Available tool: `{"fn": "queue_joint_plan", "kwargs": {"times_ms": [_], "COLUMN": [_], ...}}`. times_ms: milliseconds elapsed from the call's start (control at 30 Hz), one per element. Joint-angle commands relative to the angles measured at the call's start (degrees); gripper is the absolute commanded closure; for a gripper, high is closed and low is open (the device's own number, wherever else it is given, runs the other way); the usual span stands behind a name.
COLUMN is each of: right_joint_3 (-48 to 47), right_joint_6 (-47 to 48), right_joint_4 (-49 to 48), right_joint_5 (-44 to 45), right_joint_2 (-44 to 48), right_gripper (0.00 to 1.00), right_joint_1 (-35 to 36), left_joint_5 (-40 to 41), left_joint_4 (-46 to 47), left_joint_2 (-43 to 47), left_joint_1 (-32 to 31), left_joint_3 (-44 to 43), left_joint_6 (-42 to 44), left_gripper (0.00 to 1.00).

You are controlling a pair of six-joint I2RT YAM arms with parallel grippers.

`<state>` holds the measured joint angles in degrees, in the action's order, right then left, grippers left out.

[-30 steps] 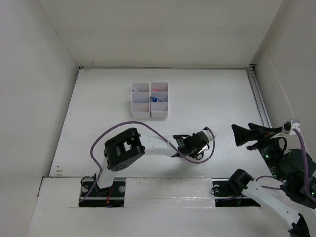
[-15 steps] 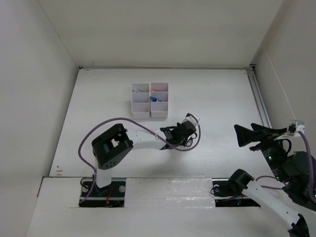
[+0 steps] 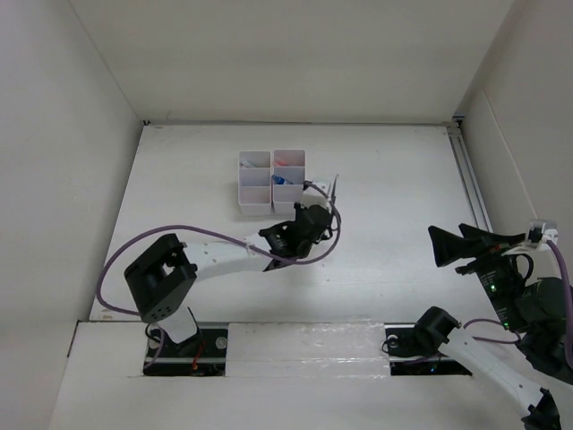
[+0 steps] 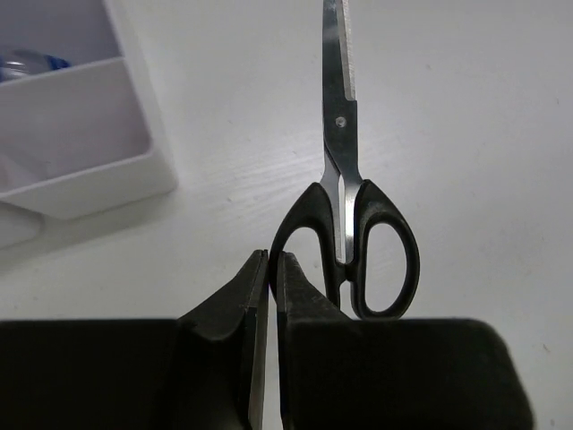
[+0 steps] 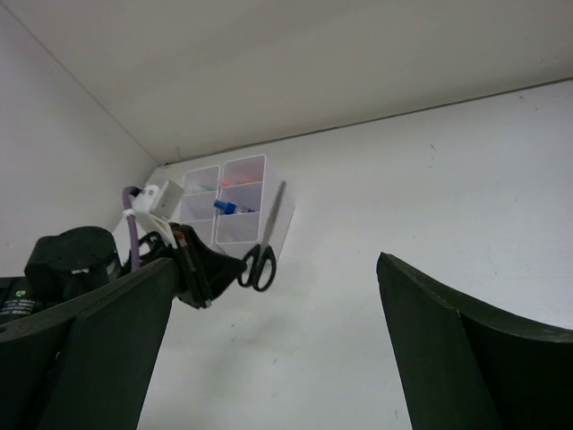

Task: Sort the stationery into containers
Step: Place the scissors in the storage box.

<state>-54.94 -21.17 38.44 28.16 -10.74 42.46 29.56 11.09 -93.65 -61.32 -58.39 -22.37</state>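
Black-handled scissors [image 4: 345, 215] hang from my left gripper [image 4: 271, 255], which is shut on one handle loop. Their closed blades point away from the wrist. In the top view the scissors [image 3: 329, 199] are in the air just right of the containers [image 3: 257, 210], with the left gripper [image 3: 309, 220] at the handles. The two white trays form a grid. A blue-capped bottle [image 3: 279, 179] lies in a middle compartment and something red [image 3: 288, 162] in a far one. My right gripper [image 3: 435, 247] stands open and holds nothing, far to the right of the trays.
White walls close the table on the left, back and right. A rail [image 3: 469, 179] runs along the right edge. The left arm's purple cable [image 3: 192, 229] loops over the table near the front. From the right wrist the scissors [image 5: 262, 262] show in front of the trays [image 5: 199, 220].
My left arm has swung left and away from the front edge, carrying the scissors up beside the trays. The right gripper has hardly moved and stays open.
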Motion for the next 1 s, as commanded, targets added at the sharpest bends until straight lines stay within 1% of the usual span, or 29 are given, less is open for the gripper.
{"fn": "queue_joint_plan", "kwargs": {"times_ms": [0,33,67,100,167,233,333,367,400,467,500,533,667,733,767,800,833,867,967], "right_joint_3": [-1.22,-0.53,-0.52,0.0,0.01,0.01,0.01,0.01,0.01,0.01,0.01,0.01,0.01,0.62,0.62,0.62,0.62,0.62,1.15], "right_joint_6": [0.69,0.69,0.69,0.69,0.69,0.69,0.69,1.21,1.22,1.22,1.22,1.22,1.22,1.22,1.22,0.7,0.69,0.69,0.69], "right_joint_4": [-2.04,-2.74,-2.75,-3.36,-3.89,-3.89,-3.89,-3.89,-3.89,-3.89,-3.89,-3.89,-3.37,-3.37,-3.37,-3.37,-3.37,-3.37,-3.37], "right_joint_5": [0.93,0.93,0.41,0.4,0.4,0.4,0.4,0.4,-0.12,-0.13,-0.13,-0.13,-0.13,-0.13,-0.13,-0.13,-0.13,-0.65,-0.65], "right_joint_2": [0.72,0.72,0.72,0.72,0.72,0.11,0.11,0.11,0.11,0.11,0.11,0.11,0.72,1.25,1.25,1.77,1.78,1.78,1.78], "right_gripper": [0.01,0.01,0.01,0.01,0.01,0.01,0.01,0.01,0.01,0.01,0.01,0.01,0.01,0.01,0.01,0.01,0.01,0.01,0.01], "right_joint_1": [0.35,0.35,0.35,0.35,0.35,0.35,0.35,0.35,0.35,0.35,0.35,0.35,0.35,0.35,0.35,0.35,0.35,0.35,0.35], "left_joint_5": [10.32,13.91,15.86,17.62,21.22,23.6,28.08,29.4,28.8,29.33,29.33,29.33,24.5,23.96,23.18,23.17,23.17,22.3,20.89], "left_joint_4": [7.62,10.15,12.09,15.16,22.09,25.98,34.15,38.09,46.74,51.81,56.45,56.5,65.61,70.18,72.21,76.23,76.27,79.23,83.72], "left_joint_2": [6.1,7.24,7.77,8.3,9.35,9.97,9.28,8.14,7.61,6.29,4.89,4.88,3.39,2.77,1.9,0.84,0.83,0.14,-1.44], "left_joint_1": [3.04,4.44,4.98,4.98,6.03,6.82,9.02,10.07,10.6,11.22,12.01,12.01,13.95,13.95,13.95,13.95,13.95,13.95,13.95], "left_joint_3": [3.01,4.15,4.16,6.16,7.41,8.03,9.6,10.57,11.45,12.5,12.51,12.51,16.37,18.74,19.54,20.59,21.29,21.82,22.97], "left_joint_6": [-3.99,-4.69,-4.7,-3.39,-2.86,-1.19,2.67,7.29,10.04,13.12,16.97,17.01,20.25,21.05,22.36,25.07,26.23,27.28,31.68], "left_gripper": [1.0,1.0,1.0,1.0,1.0,1.0,1.0,1.0,1.0,1.0,1.0,1.0,1.0,1.0,1.0,1.0,1.0,1.0,1.0]}}
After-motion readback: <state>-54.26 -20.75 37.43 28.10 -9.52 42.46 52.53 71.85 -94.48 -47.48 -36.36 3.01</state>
